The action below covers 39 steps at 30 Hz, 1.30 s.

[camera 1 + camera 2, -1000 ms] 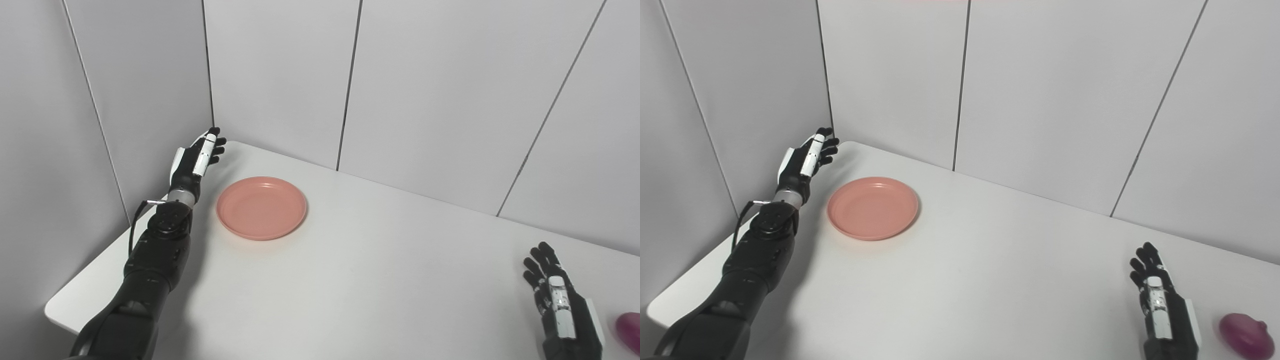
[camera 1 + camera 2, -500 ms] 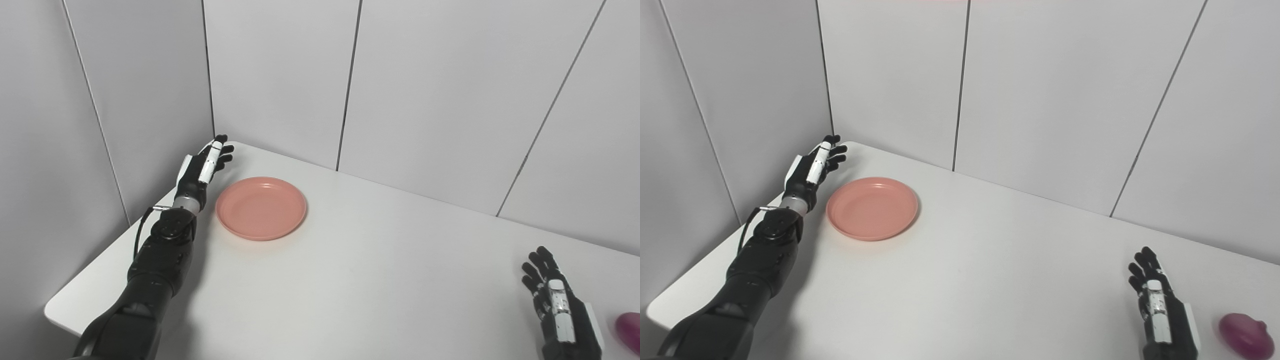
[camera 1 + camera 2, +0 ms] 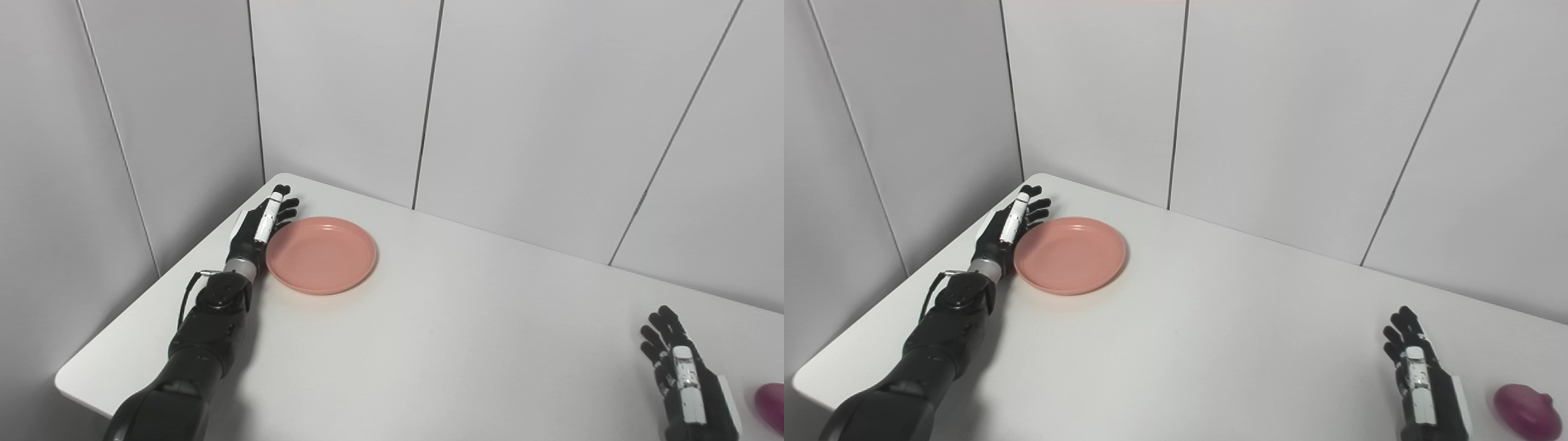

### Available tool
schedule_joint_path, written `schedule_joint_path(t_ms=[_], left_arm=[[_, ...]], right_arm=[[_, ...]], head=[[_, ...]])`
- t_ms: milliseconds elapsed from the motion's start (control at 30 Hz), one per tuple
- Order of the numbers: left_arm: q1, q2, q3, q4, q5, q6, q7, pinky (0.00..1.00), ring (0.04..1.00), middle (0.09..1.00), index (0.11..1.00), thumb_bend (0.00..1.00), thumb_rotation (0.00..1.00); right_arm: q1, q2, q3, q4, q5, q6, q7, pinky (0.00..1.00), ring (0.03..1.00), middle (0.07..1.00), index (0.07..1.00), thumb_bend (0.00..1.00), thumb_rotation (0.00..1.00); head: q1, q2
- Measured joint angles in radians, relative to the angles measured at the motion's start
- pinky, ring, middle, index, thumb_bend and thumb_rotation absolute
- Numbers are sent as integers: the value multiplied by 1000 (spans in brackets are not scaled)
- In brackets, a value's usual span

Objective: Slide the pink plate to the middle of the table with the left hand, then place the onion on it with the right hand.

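The pink plate (image 3: 321, 254) looks like smooth matt plastic, and the desk (image 3: 441, 343) is a smooth white surface with a faint sheen. The onion (image 3: 1526, 410) looks glossy purple, and both hands (image 3: 1012, 223) (image 3: 1421, 380) show matt black and white plastic.

left hand (image 3: 260, 222): fingers spread, against pink plate (image 3: 321, 254) left rim | right hand (image 3: 686, 383): empty, fingers apart
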Motion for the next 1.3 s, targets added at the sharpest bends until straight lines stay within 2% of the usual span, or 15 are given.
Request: schedule_joint_path(t_ms=[200,367,633,867,1100,1300], left_arm=[[4,0,-25,-6,25,-3,9,895,844,840,863,473,1000],[16,0,-47,-21,29,-16,10,885,845,844,874,506,1000],[24,-2,-54,-38,25,-15,-1,863,837,834,865,483,1000],[28,-12,-61,-56,23,-3,-15,874,846,839,871,489,1000],[46,-25,-82,-106,28,21,-20,882,847,842,876,451,1000],[46,-40,-80,-108,21,21,-21,881,849,847,878,491,1000]], right_arm=[[0,0,0,-1,0,2,-1,941,924,927,935,355,857],[5,1,1,-9,-3,14,-4,944,928,930,937,356,861],[19,6,1,-31,-5,37,-9,945,933,932,940,331,867],[29,12,1,-51,-8,47,-22,948,933,931,941,304,874],[34,13,7,-61,-11,47,-22,969,940,939,950,311,895],[34,13,7,-61,-11,47,-23,962,940,938,949,306,880]], head=[[0,3],[-2,6],[-9,12],[-14,15],[-18,18],[-23,21]])
